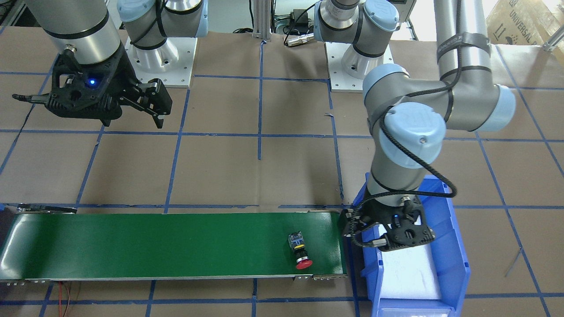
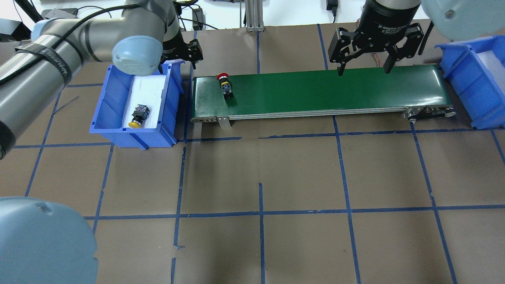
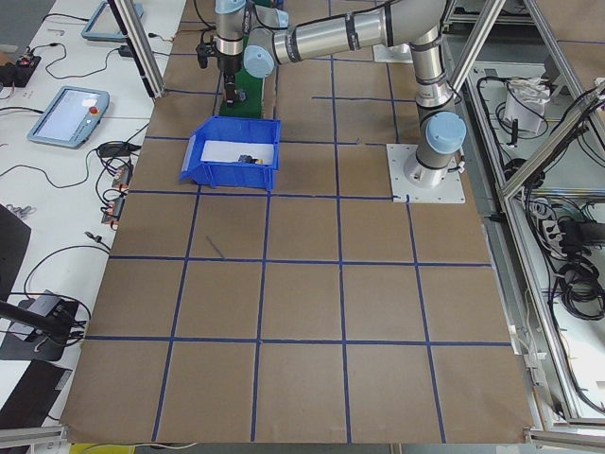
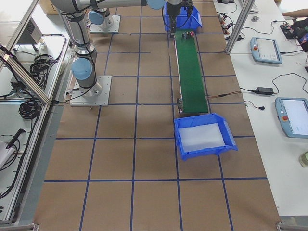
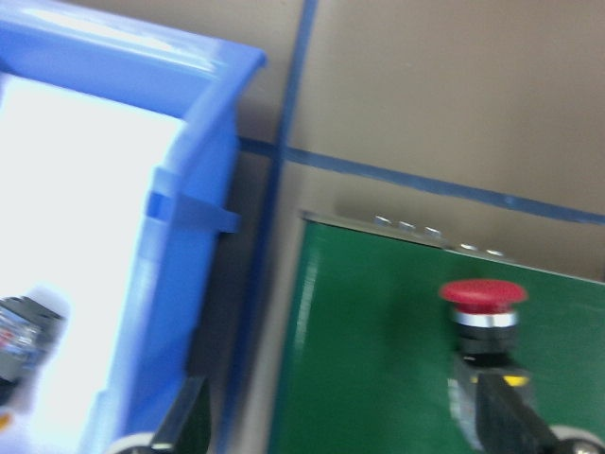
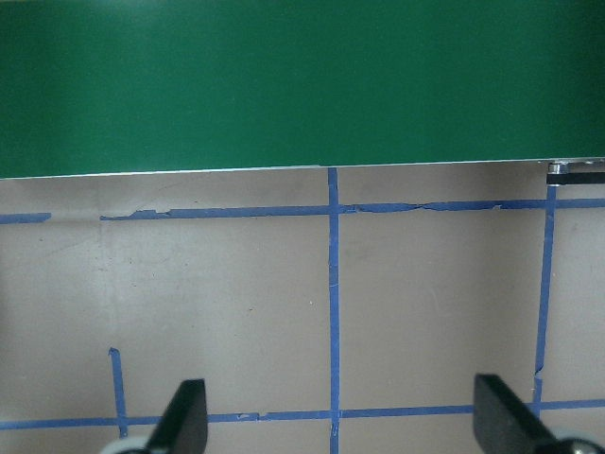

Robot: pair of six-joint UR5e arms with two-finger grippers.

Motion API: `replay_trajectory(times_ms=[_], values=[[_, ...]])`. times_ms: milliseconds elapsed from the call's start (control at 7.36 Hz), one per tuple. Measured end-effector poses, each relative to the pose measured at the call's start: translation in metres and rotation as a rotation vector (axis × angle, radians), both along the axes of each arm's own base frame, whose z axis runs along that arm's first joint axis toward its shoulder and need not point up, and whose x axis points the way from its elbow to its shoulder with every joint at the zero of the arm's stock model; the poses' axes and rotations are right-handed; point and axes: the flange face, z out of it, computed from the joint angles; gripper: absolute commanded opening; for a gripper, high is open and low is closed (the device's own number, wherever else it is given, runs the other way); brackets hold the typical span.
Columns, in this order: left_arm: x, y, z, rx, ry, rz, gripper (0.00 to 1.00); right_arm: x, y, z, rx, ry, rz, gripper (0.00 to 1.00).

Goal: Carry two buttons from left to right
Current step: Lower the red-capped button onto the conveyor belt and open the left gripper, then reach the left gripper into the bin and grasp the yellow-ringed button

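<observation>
A brown paper-covered table (image 2: 300,169) gridded in blue tape, a green conveyor belt (image 2: 335,92) running left to right along its far side, a blue bin at each end. The red button (image 2: 225,83) lies on its side at the belt's left end, cap towards the far edge. The yellow button (image 2: 139,116) lies on white foam in the left bin (image 2: 132,136), cap towards the near wall. The right bin (image 2: 461,75) shows no button.

By this layout one button is on the belt and one awaits pickup, so your step in hand looks like fetching the yellow one. Bring the left gripper (image 5: 348,416) over the foam and turn it so the fingers close across the black collar rather than the rounded cap; descend clear of the bin's walls; set the button on the belt well apart from the red one, so neither knocks the other.

The left gripper hangs over the gap between the left bin and the belt's left end. Its wrist view is blurred, yet the two fingers (image 5: 506,416) stand wide apart, with nothing between them. The red button's body only looks close to the right-hand finger; the gripper is well above it and they do not touch.

The right gripper (image 2: 363,67) hovers above the belt's far edge, towards its right end; its fingers (image 6: 184,416) are spread wide, holding nothing and touching nothing, with bare paper and tape below.
</observation>
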Motion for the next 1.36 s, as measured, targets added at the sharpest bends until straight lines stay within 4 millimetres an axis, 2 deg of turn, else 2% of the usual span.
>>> replay_trajectory(times_ms=[272, 543, 679, 951, 1358], values=[[0.057, 0.006, 0.002, 0.043, -0.025, -0.102, 0.98, 0.0, 0.0, 0.0, 0.0, 0.0, 0.0, 1.0], [0.092, 0.016, -0.007, 0.075, -0.019, -0.161, 0.98, 0.0, 0.0, 0.0, 0.0, 0.0, 0.0, 1.0], [0.106, 0.02, -0.014, 0.092, -0.007, -0.184, 0.94, 0.0, 0.0, 0.0, 0.0, 0.0, -0.001, 1.0], [0.117, 0.031, -0.036, 0.115, 0.003, -0.209, 0.95, 0.0, 0.0, 0.0, 0.0, 0.0, -0.001, 1.0], [0.117, 0.043, -0.061, 0.126, 0.007, -0.21, 0.96, 0.0, 0.0, 0.0, 0.0, 0.0, 0.0, 1.0]])
